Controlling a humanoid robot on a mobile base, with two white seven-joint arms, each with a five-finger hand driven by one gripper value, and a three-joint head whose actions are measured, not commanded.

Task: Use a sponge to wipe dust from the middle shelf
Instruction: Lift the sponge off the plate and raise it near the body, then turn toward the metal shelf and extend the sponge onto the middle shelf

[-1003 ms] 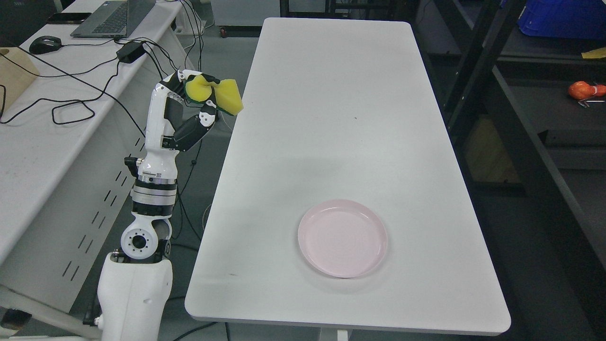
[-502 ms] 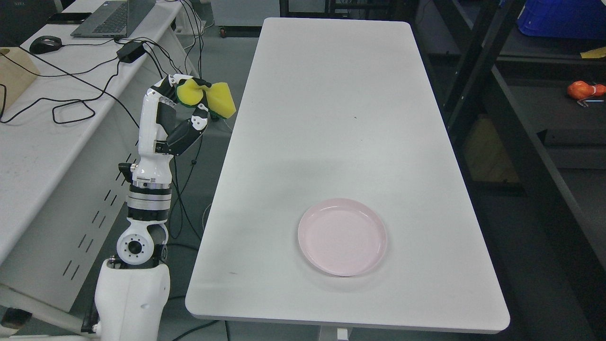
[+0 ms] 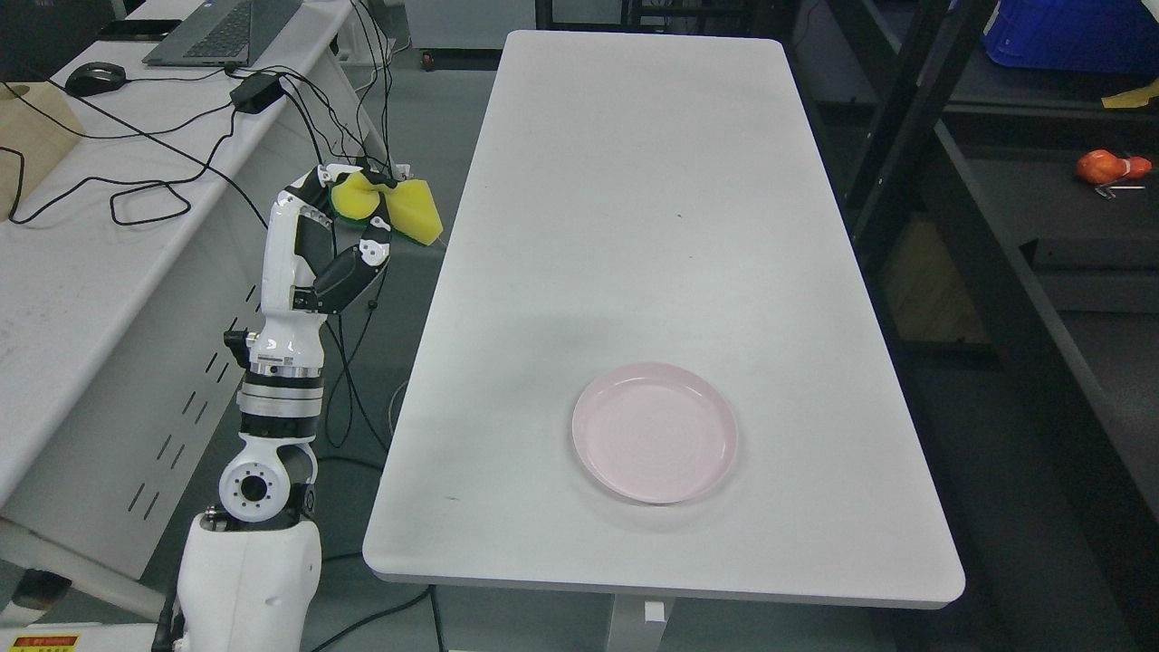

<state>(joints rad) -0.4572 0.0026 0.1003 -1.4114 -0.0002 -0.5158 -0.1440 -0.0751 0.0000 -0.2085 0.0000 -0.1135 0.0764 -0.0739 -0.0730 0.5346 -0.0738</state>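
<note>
Since a second ago the sponge has drifted left, off the table edge, squeezed in the left hand. Carrying seems the step; next it must reach the shelf, probably the dark rack at right.

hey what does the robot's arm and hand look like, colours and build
Only the left arm shows. It has glossy white shells, a broad white upper segment at the bottom, a round joint disc with a ring of small holes, and silver and black bands at the wrist. The left hand is white with black finger segments and joints.
</note>
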